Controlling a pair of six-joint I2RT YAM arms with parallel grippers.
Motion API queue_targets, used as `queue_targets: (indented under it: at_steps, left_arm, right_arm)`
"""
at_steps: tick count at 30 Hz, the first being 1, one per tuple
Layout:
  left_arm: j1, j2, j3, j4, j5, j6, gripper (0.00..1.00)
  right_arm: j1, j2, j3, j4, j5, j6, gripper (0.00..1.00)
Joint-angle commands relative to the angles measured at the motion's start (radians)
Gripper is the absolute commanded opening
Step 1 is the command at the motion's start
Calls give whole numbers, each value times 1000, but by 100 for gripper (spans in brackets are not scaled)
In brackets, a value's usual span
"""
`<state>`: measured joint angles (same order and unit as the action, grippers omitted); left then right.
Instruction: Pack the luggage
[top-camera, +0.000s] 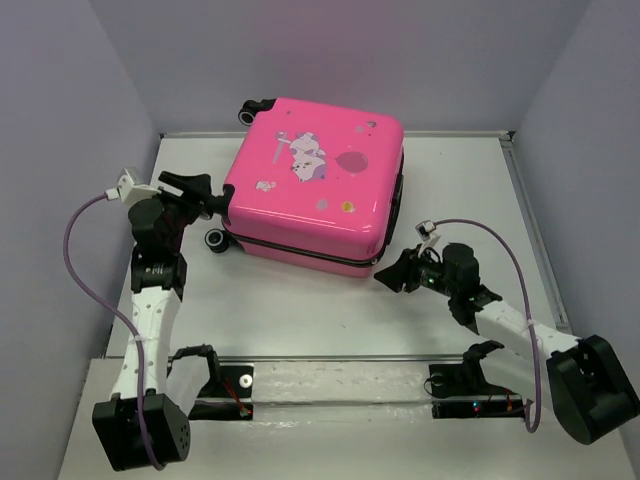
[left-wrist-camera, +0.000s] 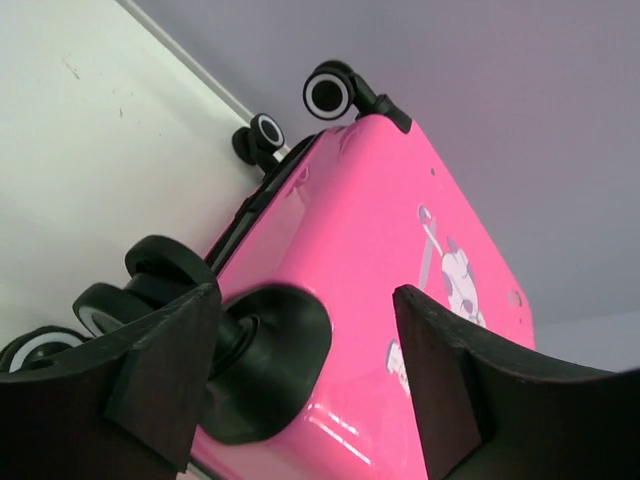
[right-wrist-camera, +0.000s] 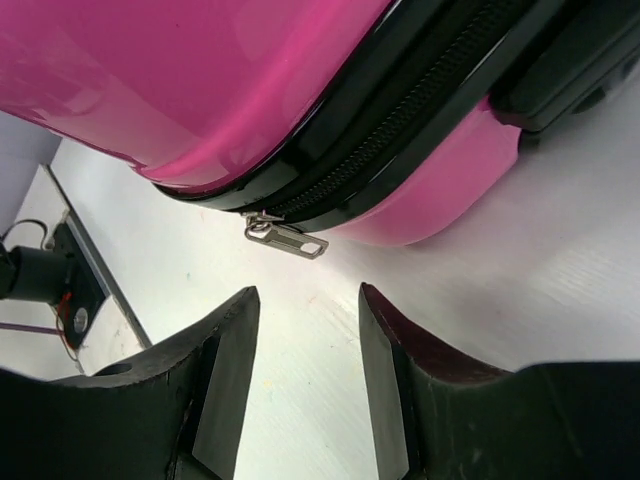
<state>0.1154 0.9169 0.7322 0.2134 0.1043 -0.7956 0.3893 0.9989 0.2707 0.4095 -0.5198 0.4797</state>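
Note:
The hot-pink luggage (top-camera: 315, 185) lies flat and closed at the back middle of the table, cartoon print up, black zipper trim around its side. My left gripper (top-camera: 215, 195) is open at its left edge; in the left wrist view the fingers straddle a black wheel mount (left-wrist-camera: 265, 360) on the pink shell (left-wrist-camera: 380, 250), the left finger against it. My right gripper (top-camera: 388, 275) is open and empty by the front right corner. In the right wrist view (right-wrist-camera: 305, 300) a metal zipper pull (right-wrist-camera: 287, 237) hangs from the black zipper just beyond the fingertips. The lining is hidden.
Small black wheels stick out at the luggage's left side (top-camera: 214, 240) and back corner (top-camera: 255, 108). The white table (top-camera: 300, 310) is walled at the back and both sides. A metal rail (top-camera: 340, 380) with arm mounts runs along the near edge.

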Motion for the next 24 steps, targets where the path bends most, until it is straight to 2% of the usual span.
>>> queue_targets:
  at_steps: [1, 2, 3, 6, 10, 14, 18, 21, 24]
  left_arm:
    - [-11, -104, -45, 7, 106, 65, 75]
    - [-26, -139, -71, 0, 135, 94, 71]
    - [-74, -160, -86, -15, 136, 108, 54]
    - [-176, -240, -166, -87, 95, 137, 33]
    - [-379, -332, -363, -69, 42, 41, 27]
    - [-505, -329, -476, -5, -60, -37, 25]
    - [-583, -174, -485, 134, -78, -56, 25]
    - [-629, -86, -458, 204, -94, -40, 26]
    - [-637, 19, -435, 274, -94, -30, 26]
  right_arm:
    - [55, 61, 67, 101, 90, -69, 51]
    - [65, 69, 71, 107, 96, -73, 51]
    - [85, 76, 77, 109, 112, -82, 51]
    - [114, 109, 107, 89, 141, -99, 52]
    - [160, 142, 134, 72, 265, -112, 54]
    - [212, 156, 150, 86, 394, -125, 54]
    - [246, 167, 148, 123, 564, -101, 49]
    - [270, 162, 128, 172, 613, -52, 41]
    - [324, 168, 113, 219, 667, -36, 38]
